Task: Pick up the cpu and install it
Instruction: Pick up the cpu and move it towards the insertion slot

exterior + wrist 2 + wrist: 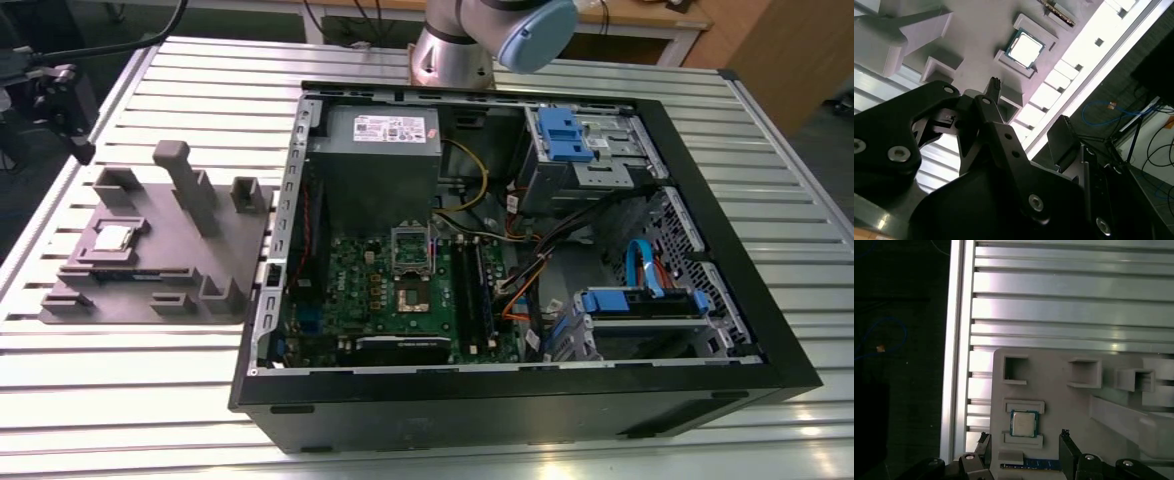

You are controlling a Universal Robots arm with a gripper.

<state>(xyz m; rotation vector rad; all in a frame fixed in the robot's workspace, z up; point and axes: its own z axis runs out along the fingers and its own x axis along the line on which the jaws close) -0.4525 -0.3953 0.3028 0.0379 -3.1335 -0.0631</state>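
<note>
The cpu (115, 237) is a small silvery square lying flat in a recess of the grey holder block (174, 270) at the exterior view's left, outside the computer case. Both wrist views show the cpu (1024, 423) (1025, 48) from above. My gripper (1024, 436) (1029, 100) hangs over the block, open, with one black finger on each side of the chip's recess and nothing between them. The fingers stand above the cpu without touching it. The dark socket (411, 295) sits on the green motherboard (350, 300) inside the case.
The open black case (747, 330) holds a grey power supply (376, 150), blue drive brackets, cables and memory slots. The holder block has upright posts (187, 190). A slatted metal table (134, 390) bears everything, and its edge (956, 365) runs close to the block.
</note>
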